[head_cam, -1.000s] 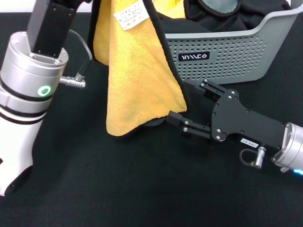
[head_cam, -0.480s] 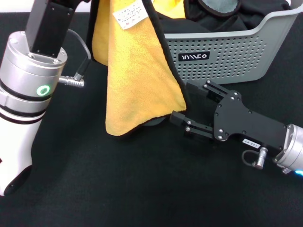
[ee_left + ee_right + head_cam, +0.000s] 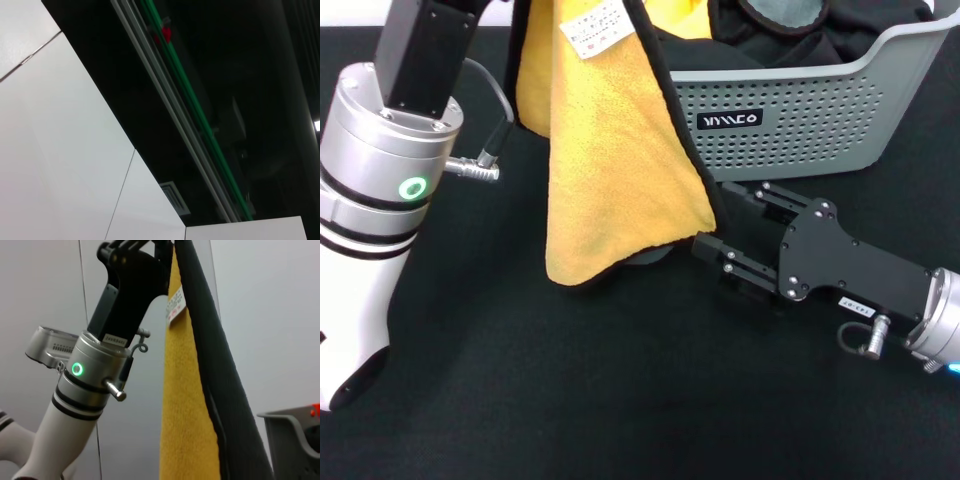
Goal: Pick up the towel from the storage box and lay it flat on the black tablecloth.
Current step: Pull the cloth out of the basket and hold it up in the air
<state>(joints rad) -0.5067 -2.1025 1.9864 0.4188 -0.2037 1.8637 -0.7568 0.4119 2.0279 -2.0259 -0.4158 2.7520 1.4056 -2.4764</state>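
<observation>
The yellow-orange towel [image 3: 610, 170] hangs upright in front of the grey storage box [image 3: 820, 110], its lower edge above the black tablecloth [image 3: 570, 390]. Its white tag [image 3: 592, 27] shows near the top. In the right wrist view my left gripper [image 3: 162, 252] is shut on the towel's [image 3: 185, 390] top edge; in the head view that gripper is above the picture's top edge. My right gripper [image 3: 718, 220] lies low over the tablecloth, open, its jaws at the towel's lower right corner, beside the box's front wall.
Dark cloth [image 3: 780, 30] lies inside the storage box. My left arm's silver and white body [image 3: 380, 200] stands at the left. The box's rim also shows in the right wrist view [image 3: 290, 427].
My right gripper has moved down a little and begun to close, staying at the towel's lower edge. The towel still hangs from my left gripper.
</observation>
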